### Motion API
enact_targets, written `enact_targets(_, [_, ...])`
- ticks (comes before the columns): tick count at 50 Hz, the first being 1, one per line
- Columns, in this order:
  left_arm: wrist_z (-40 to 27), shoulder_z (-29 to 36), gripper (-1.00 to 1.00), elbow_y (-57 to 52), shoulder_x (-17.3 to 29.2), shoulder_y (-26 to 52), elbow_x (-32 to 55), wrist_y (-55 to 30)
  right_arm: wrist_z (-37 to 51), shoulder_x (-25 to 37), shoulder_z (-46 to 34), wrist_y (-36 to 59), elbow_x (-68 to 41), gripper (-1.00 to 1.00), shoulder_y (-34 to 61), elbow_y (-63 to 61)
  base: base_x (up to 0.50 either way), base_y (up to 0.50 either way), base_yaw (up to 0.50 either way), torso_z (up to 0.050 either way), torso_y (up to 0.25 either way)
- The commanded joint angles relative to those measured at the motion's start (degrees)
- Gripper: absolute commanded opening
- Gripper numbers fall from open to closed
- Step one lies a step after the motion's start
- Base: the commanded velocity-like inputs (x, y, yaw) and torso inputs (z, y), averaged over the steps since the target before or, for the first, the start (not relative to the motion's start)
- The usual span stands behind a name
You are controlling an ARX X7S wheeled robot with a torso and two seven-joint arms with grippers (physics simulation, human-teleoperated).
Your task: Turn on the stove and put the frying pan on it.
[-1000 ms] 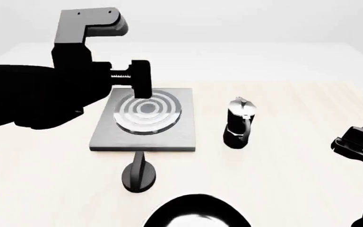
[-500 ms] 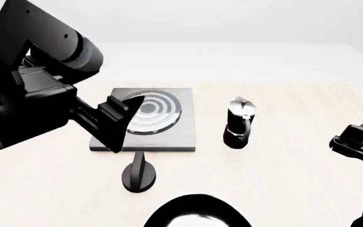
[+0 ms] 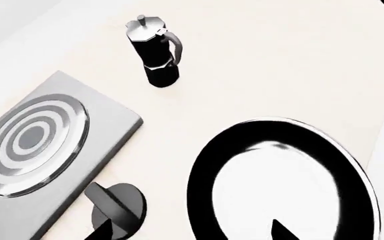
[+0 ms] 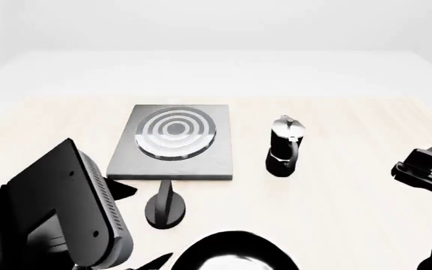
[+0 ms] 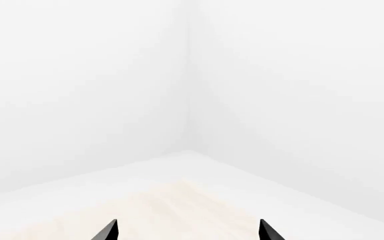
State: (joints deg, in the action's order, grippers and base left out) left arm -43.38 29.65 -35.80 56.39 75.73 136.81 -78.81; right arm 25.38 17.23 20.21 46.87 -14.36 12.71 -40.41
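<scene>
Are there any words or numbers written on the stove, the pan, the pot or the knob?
None: no words, numbers or signs show anywhere.
The stove has only plain rings.
The pan, the moka pot and the knob are bare.

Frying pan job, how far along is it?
Nothing looks finished. The flat grey metal stove slab is bare; the round black frying pan sits on the table. The left gripper hangs near the black knob, holding nothing. Knob turn and pan placement remain.
</scene>
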Motion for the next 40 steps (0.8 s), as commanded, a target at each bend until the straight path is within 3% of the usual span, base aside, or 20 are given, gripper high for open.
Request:
enact_targets(1, [1.4,1.4,1.0,-4.9,1.8,-4.3,1.1,0.9,-1.6,-1.1,1.2,-0.8,0.6,1.0,0.2,1.4,0.0,0.0,0.0,0.0,0.0])
enact_targets(12, [-0.6,4.6,1.0,-8.0,5.7,-6.0,4.6,3.1,-1.4,-0.9,1.3,-0.9,0.5,1.0,-0.1,1.5,0.0,0.0,0.0,0.0,0.0])
enact_targets(18, [2.1,2.4,1.0,-12.7,11.0,-20.0,-0.7,6.1,-1.4,-0.6,1.3,-0.3,0.3,1.0,0.3,1.2,0.0,0.0,0.0,0.0,0.0])
enact_targets(26, [7.1,-2.0,1.0,-14.9,14.3,-29.9,-6.8,7.7,-1.1,-0.5,1.2,0.0,0.2,1.0,0.5,1.4,0.0,0.0,0.0,0.0,0.0])
enact_targets(36, [9.9,-4.3,1.0,-15.5,16.7,-35.2,-10.2,8.7,-0.6,-0.3,0.7,0.7,0.1,1.0,1.2,1.4,0.0,0.0,0.0,0.0,0.0])
enact_targets(40, [7.7,-3.7,1.0,-14.1,18.0,-33.4,-9.1,8.1,-0.5,-0.2,0.3,0.8,0.1,1.0,1.4,1.4,0.0,0.0,0.0,0.0,0.0])
